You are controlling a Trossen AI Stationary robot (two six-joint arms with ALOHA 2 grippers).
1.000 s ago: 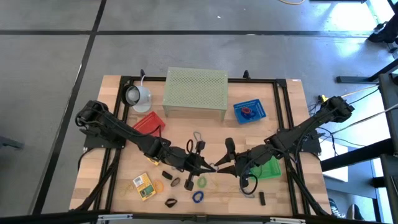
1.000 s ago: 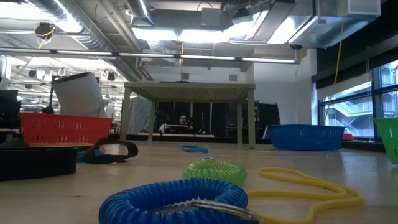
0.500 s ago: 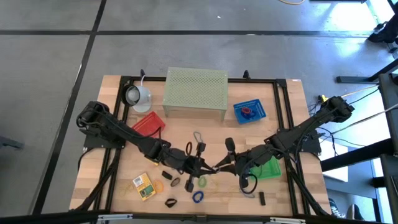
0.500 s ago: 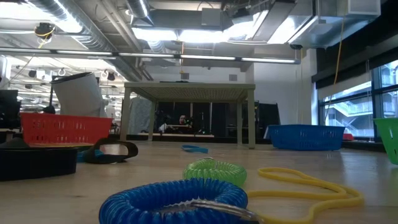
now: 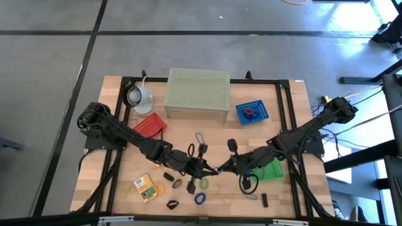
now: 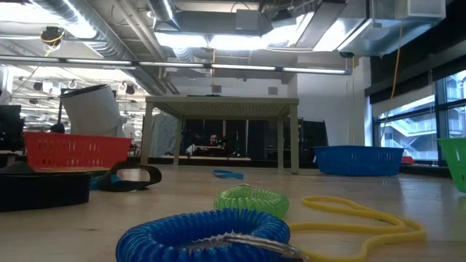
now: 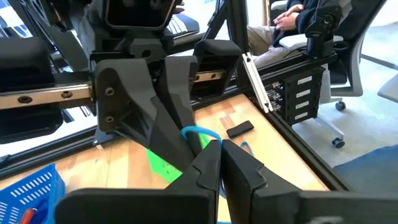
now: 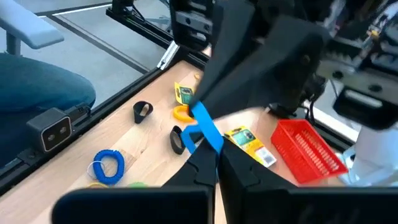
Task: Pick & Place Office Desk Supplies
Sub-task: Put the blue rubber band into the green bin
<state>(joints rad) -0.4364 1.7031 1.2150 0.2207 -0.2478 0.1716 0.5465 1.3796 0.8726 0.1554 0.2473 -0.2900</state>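
High view, looking straight down: both dark arms reach toward the middle of the wooden worktop (image 5: pixel 119 188) and meet just below its centre. The left gripper (image 5: pixel 212 169) comes in from 9 o'clock and the right gripper (image 5: pixel 221 168) from 3 o'clock, their tips touching or nearly so.

Both wrist views show a thin flat blue band (image 8: pixel 207 129) pinched at that meeting point. The right gripper's fingers (image 8: pixel 245 177) are closed on one end of it, and the left gripper's fingers (image 7: pixel 242 168) are closed too, with the band curving up between the two sets of tips. Whether the left pair truly clamps the band or only presses against it I cannot tell.

Loose supplies lie around the grippers toward 6 o'clock: a green coiled loop (image 5: pixel 204 184), a blue coiled loop (image 5: pixel 200 198), a yellow cord loop (image 6: pixel 364 218), a black clip (image 5: pixel 171 204) and a small yellow printed packet (image 5: pixel 146 187) toward 8 o'clock. Another blue band lies at about 11 o'clock from the grippers.

Farther back stand a pale green perforated stand (image 5: pixel 198 93) at 12 o'clock, a red mesh basket (image 5: pixel 149 123) at 10 o'clock, a blue mesh basket (image 5: pixel 252 112) at 2 o'clock and a green basket (image 5: pixel 271 169) at 3 o'clock.
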